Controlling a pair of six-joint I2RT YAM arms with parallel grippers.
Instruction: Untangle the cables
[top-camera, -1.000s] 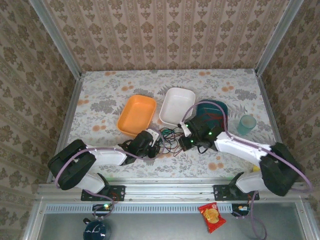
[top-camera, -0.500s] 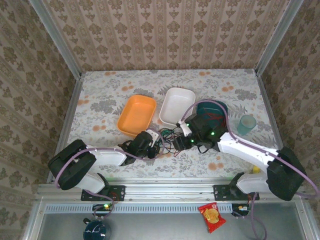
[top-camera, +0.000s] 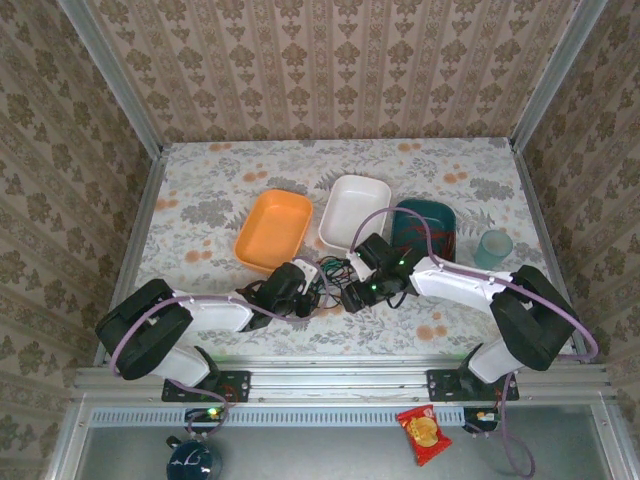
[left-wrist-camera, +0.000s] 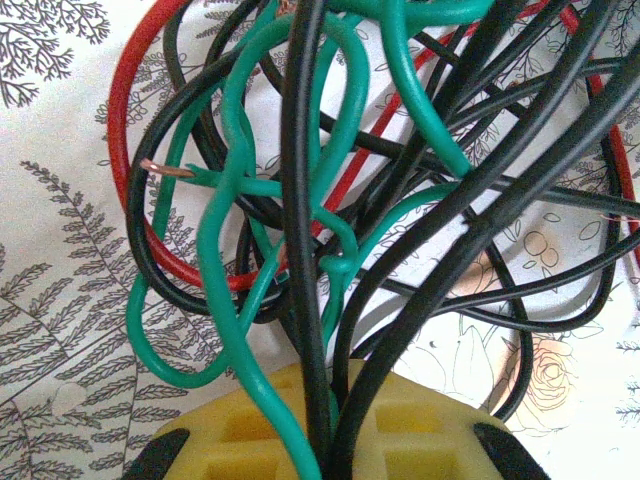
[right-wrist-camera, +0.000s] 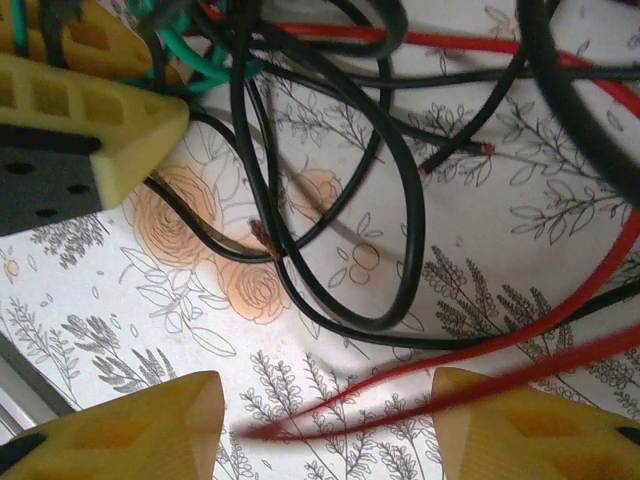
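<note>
"Where's the tangle?"

"The cables (top-camera: 335, 277), red, green and black, lie knotted on the flowered tabletop (top-camera: 200, 200), just in front of the white tray (top-camera: 355, 205)."

"And the arms?"

"The left hand (left-wrist-camera: 330, 440) is clamped on black and green strands. The right hand (right-wrist-camera: 330, 430) stands open beside the knot, with a red strand crossing between its fingers."

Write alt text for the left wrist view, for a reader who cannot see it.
A dense tangle of black, green and red cables rises from the yellow left end effector, which is shut on several strands at the bottom edge. A bare copper tip pokes out at the left, and a white floral tablecloth lies beneath.
</note>
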